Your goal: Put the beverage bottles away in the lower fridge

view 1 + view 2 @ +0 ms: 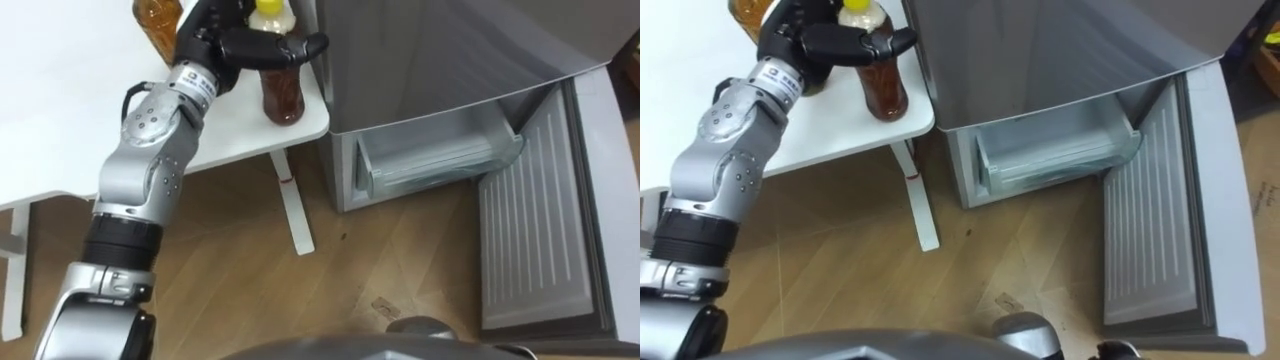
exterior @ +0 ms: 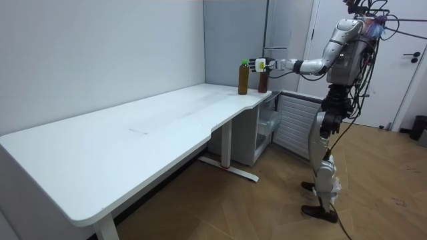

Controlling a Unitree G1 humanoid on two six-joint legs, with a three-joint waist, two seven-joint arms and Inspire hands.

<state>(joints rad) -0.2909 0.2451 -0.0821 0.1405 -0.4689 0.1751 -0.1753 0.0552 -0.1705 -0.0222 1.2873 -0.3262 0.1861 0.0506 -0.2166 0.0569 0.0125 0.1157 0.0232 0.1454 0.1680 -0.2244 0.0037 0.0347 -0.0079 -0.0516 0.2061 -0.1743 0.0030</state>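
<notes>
- Two bottles stand at the corner of your white table (image 1: 60, 120), beside the fridge (image 1: 450, 50).
- Your left hand (image 1: 225, 45) is open at the yellow-capped bottle (image 1: 282, 95); the second bottle (image 1: 158, 25) stands free.
- The lower door (image 1: 535, 230) hangs open.

Robot stands upright, legs nearly straight; left arm raised to about chest height and stretched out toward the room view's left, elbow slightly bent. In the eye views the arm comes in from the lower left, forearm running up to a straight wrist. Left robot hand (image 1: 215, 40) is turned on its side, with its thumb and fingers open at the neck of a bottle (image 1: 282, 95) just under the cap.
</notes>
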